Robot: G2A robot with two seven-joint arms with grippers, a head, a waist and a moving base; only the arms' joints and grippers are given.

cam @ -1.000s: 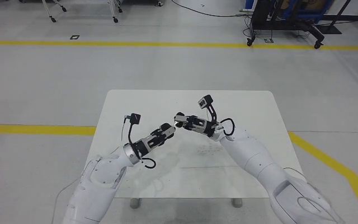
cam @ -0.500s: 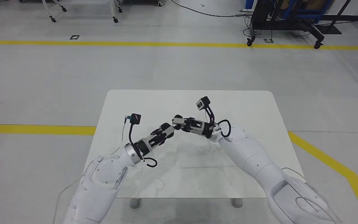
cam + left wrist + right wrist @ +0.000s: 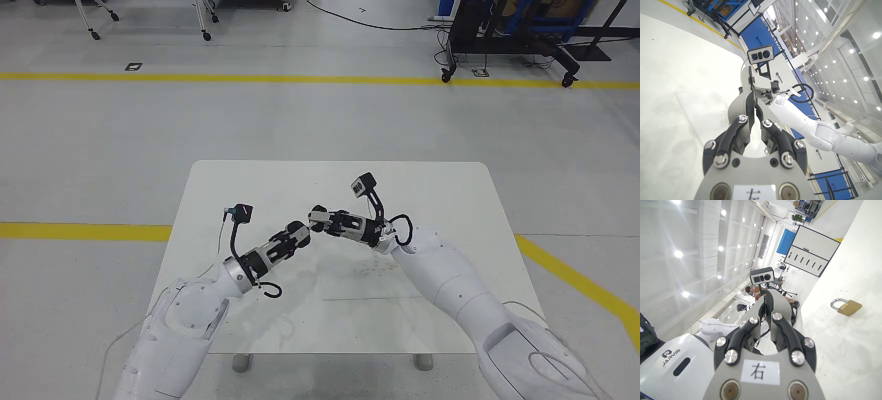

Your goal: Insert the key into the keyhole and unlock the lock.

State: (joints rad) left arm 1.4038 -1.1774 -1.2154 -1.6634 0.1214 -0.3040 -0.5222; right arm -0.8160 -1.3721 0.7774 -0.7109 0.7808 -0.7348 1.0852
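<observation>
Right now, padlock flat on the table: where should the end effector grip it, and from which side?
Take the padlock by its brass body, pinching across the two long edges, coming straight down. It lies flat on the table, so only those edges give opposing faces. Avoid the thin, rounded shackle, and probably leave the end opposite it uncovered for unlocking.

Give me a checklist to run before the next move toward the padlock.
1. Padlock located: ok, it lies on the table, apart from both grippers.
2. Shackle closed: ok, it looks seated in the body.
3. Which way the keyhole faces: cannot tell.
4. Grip on the key: cannot tell; left gripper and right gripper are both shut.
5. Clearance between arms: not ok, the two gripper tips sit nearly together above the table.
</observation>
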